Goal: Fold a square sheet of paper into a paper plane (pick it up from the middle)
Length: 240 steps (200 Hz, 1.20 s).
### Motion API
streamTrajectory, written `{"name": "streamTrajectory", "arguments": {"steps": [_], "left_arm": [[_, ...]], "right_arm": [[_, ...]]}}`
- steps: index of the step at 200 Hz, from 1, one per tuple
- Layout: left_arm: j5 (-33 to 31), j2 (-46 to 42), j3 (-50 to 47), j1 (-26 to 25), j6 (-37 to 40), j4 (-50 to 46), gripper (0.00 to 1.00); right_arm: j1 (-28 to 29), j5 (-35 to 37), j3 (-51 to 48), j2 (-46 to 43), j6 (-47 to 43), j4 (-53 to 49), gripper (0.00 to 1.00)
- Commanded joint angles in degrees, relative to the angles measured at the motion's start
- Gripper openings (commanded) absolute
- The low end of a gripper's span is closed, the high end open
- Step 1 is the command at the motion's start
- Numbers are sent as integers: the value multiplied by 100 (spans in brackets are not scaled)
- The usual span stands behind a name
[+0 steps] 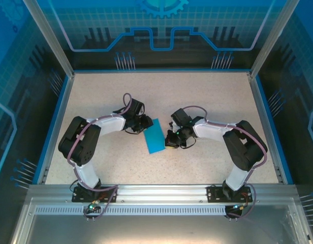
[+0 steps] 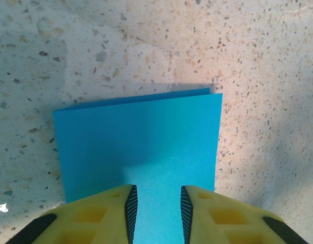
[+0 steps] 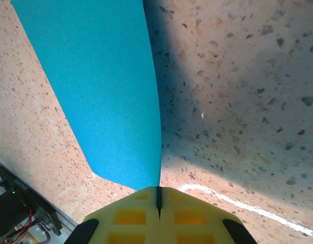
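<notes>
Top external view: the square sheet of paper (image 1: 156, 136) lies on the speckled table (image 1: 212, 96), teal-blue and showing as a narrow slanted oblong.
Sheet's fold: in the left wrist view two layers show, the under layer's far edge peeking just past the upper one, so the sheet is doubled over.
Left gripper (image 2: 157, 199): sits at the sheet's near edge in its own view. From above it is at the sheet's upper-left side.
Left jaws: apart, with a narrow gap between the black pads (image 2: 130, 209). Blue paper shows through that gap.
Left contact: the yellow fingers overlap the sheet's near edge, but I cannot tell whether they press on the paper or hang just over it.
Right gripper (image 3: 158, 194): at the sheet's lower-right side from above. In its own view it is at the sheet's near tip.
Right jaws: fully closed, the two yellow fingers meeting in a thin dark seam.
Right hold: the sheet's right edge runs straight into that seam, so the paper is pinched there.
Sheet at the right gripper: it bows away from the fingers in a curved sweep, with a dark shadow on the table to its right.
Arms: one on either side of the sheet, both bent inward toward it.
</notes>
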Motion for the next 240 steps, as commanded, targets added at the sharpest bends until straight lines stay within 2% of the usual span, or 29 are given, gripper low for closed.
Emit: {"name": "streamTrajectory", "arguments": {"steps": [1, 30, 80, 131, 240], "left_arm": [[9, 206, -80, 61, 57, 9, 29], [-60, 340, -82, 66, 97, -51, 24], [-93, 483, -132, 61, 131, -39, 21], [-66, 491, -141, 63, 158, -43, 20], [-39, 453, -131, 59, 163, -76, 19]], "right_arm": [[-57, -157, 23, -131, -170, -191, 0], [11, -235, 173, -86, -207, 137, 1], [199, -368, 613, 287, -241, 660, 1], [323, -492, 963, 753, -210, 965, 2], [368, -194, 1131, 1292, 25, 1155, 2]]}}
